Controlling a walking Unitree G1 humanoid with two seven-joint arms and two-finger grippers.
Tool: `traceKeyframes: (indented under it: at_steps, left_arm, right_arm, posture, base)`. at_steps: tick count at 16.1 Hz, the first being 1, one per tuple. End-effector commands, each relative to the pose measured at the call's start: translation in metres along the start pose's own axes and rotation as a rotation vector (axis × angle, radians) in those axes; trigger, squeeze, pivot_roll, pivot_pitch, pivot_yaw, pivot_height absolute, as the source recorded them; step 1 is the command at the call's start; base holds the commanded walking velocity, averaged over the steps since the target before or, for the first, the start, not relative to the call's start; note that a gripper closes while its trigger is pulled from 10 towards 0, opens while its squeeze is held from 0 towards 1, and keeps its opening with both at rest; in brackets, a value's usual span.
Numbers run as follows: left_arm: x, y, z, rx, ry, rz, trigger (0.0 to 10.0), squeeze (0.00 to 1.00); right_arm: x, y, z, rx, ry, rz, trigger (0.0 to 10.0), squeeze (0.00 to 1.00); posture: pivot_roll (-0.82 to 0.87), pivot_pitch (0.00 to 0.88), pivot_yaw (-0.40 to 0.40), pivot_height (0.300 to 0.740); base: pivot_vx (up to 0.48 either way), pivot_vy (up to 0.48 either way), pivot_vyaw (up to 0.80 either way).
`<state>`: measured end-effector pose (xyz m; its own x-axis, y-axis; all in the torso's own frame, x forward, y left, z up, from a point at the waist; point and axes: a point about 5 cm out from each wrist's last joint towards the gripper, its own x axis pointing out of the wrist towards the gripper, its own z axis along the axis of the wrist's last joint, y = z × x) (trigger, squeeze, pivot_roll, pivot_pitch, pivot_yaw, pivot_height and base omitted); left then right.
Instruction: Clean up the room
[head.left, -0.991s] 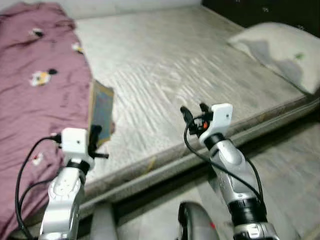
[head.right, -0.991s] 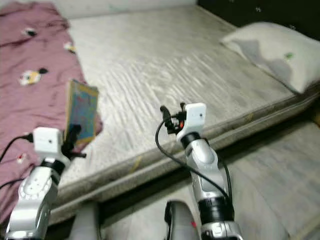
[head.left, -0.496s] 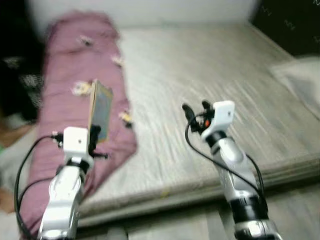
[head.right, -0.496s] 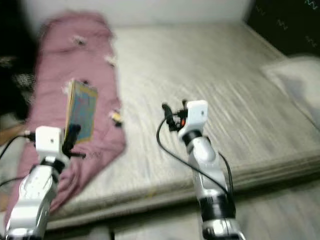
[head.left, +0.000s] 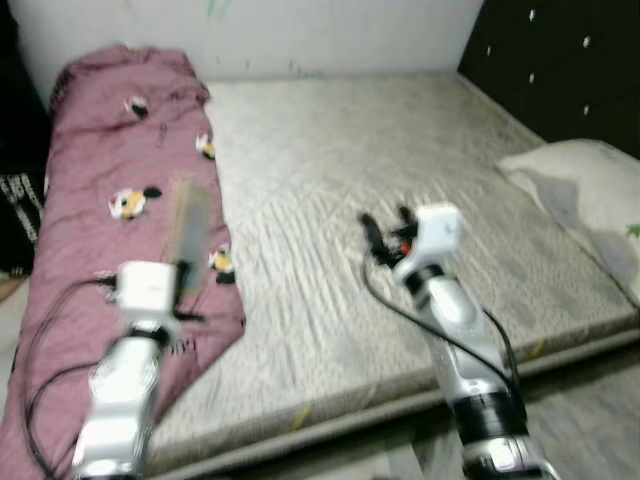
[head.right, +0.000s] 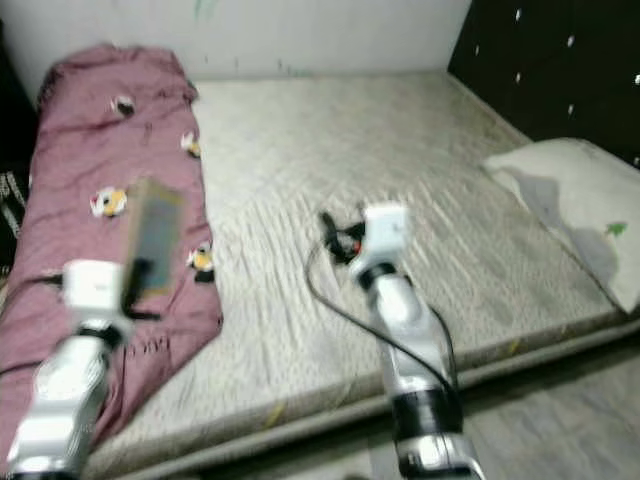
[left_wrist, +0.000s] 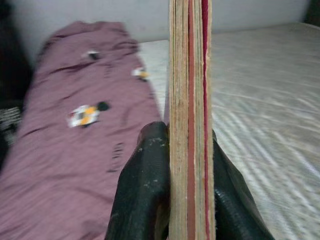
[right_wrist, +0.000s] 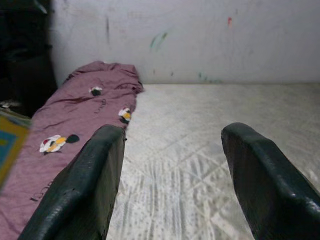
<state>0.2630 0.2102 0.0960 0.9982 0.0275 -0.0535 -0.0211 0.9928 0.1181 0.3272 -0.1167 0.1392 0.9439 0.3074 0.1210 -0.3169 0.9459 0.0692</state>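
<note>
The left gripper (left_wrist: 190, 165) is pinching a thin book (left_wrist: 190, 90) on edge, holding it upright over the blanket on the mattress, probably so it can be carried off the bed. The right gripper (right_wrist: 172, 165) is hovering with fingers spread, free, above the mattress. A purple blanket (head.left: 120, 170) is lying along the mattress's left side, a pillow (head.left: 590, 200) at its right.

book (head.left: 188, 232): motion-blurred, cover unreadable | pillow (head.left: 585, 205): cut off at frame edge
</note>
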Motion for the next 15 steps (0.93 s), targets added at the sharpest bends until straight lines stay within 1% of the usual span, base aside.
traceKeyframes:
  at_steps: [1,2,3,7,9,10,15]
  left_arm:
    - [0.000,-0.004,0.005,0.001,-0.038,-0.009,10.0,0.00]
    - [0.000,-0.005,0.005,0.002,-0.037,-0.009,10.0,0.00]
    - [-0.001,-0.006,0.004,-0.008,-0.038,-0.015,10.0,0.00]
    - [-0.002,-0.006,0.004,-0.013,-0.038,-0.019,10.0,0.00]
    - [-0.002,-0.007,0.004,-0.019,-0.040,-0.026,10.0,0.00]
    - [-0.002,-0.008,0.004,-0.019,-0.041,-0.027,10.0,0.00]
    - [-0.006,-0.009,0.002,-0.027,-0.040,-0.019,10.0,0.00]
  right_arm:
    - [-0.004,-0.011,-0.003,-0.009,0.020,-0.040,10.0,0.00]
    - [-0.004,-0.011,-0.004,-0.006,0.022,-0.041,10.0,0.00]
    - [-0.006,-0.009,-0.005,-0.032,0.017,-0.020,10.0,0.00]
    - [-0.007,-0.007,-0.005,-0.034,0.014,-0.014,10.0,0.00]
    - [-0.007,-0.008,-0.005,-0.029,0.016,-0.023,10.0,0.00]
    - [-0.007,-0.008,-0.006,-0.027,0.021,-0.019,10.0,0.00]
    - [-0.013,-0.006,-0.015,-0.019,0.062,0.016,10.0,0.00]
  posture:
    - [-0.02,0.000,-0.035,0.740]
    - [-0.02,0.000,-0.035,0.740]
    - [-0.02,0.000,-0.035,0.740]
    - [-0.02,0.000,-0.035,0.740]
    - [-0.03,0.000,-0.036,0.740]
    - [-0.02,0.000,-0.038,0.740]
    - [-0.02,0.000,-0.043,0.740]
  base:
    - [0.000,0.000,0.00]
    - [0.000,0.000,0.00]
    - [0.000,0.000,0.00]
    - [0.000,0.000,0.61]
    - [0.000,-0.294,0.51]
    - [0.000,0.000,0.00]
    - [0.000,-0.318,0.00]
